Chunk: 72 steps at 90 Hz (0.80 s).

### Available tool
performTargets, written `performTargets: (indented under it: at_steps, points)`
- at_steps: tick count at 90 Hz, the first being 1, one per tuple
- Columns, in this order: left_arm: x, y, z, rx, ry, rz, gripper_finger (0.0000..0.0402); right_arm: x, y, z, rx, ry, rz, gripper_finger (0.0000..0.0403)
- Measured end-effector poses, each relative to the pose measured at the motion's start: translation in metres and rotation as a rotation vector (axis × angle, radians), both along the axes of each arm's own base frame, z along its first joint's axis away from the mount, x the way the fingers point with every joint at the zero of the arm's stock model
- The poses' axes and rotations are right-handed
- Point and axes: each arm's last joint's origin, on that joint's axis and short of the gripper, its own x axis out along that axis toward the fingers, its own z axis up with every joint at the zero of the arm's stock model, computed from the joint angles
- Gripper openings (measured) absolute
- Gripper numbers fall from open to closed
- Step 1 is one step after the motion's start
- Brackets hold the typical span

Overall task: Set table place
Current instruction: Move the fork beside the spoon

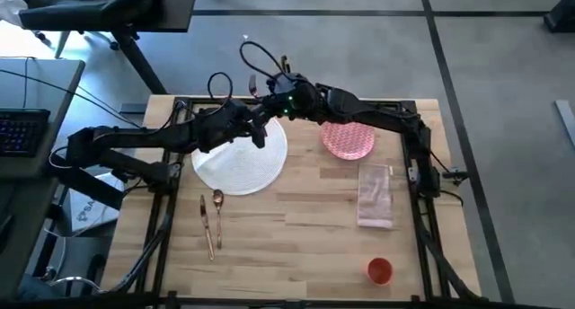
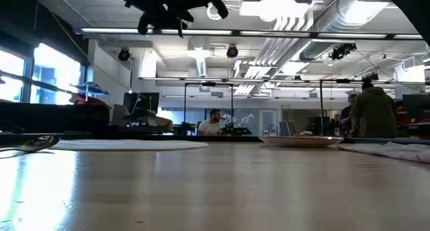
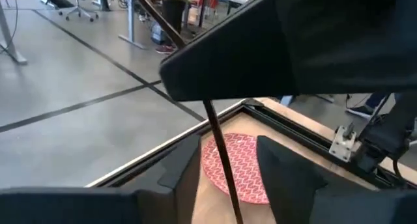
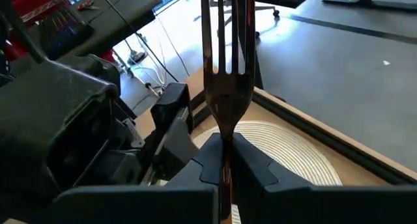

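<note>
My right gripper [image 4: 225, 162] pinches the handle of a shiny gold fork [image 4: 227, 87], tines up, above the far edge of the ribbed white round plate [image 1: 241, 158]. My left gripper [image 3: 225, 178] meets it there, fingers apart around the fork's thin dark handle; I cannot tell whether they touch it. On the light plank table [image 1: 296, 237] lie a pink zigzag-patterned plate [image 1: 348, 139], a pale folded napkin [image 1: 375, 196], a small orange cup [image 1: 379, 270], and a gold knife [image 1: 207, 226] and spoon [image 1: 217, 215].
</note>
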Motion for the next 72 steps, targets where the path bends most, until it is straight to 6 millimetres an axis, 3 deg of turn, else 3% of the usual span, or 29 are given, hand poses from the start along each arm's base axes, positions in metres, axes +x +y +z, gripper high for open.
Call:
performTargets:
  at_steps: [15, 37, 53, 72]
  points:
    - [-0.0074, -0.0029, 0.0023, -0.029, 0.007, 0.0, 0.0053, -0.0007, 0.0001, 0.0, 0.008, 0.002, -0.004, 0.0]
    - [-0.0079, -0.003, 0.0005, -0.069, -0.002, 0.008, 0.0048, -0.0011, -0.0014, 0.0001, 0.009, 0.002, -0.009, 0.0]
    - [-0.0083, -0.003, -0.0012, -0.085, 0.008, 0.01, 0.0007, -0.0018, -0.0013, -0.0008, 0.01, 0.013, -0.009, 0.0]
    - [-0.01, -0.0038, -0.0029, -0.14, 0.01, -0.001, 0.0001, -0.0025, -0.0013, -0.0016, -0.005, 0.034, 0.003, 0.0]
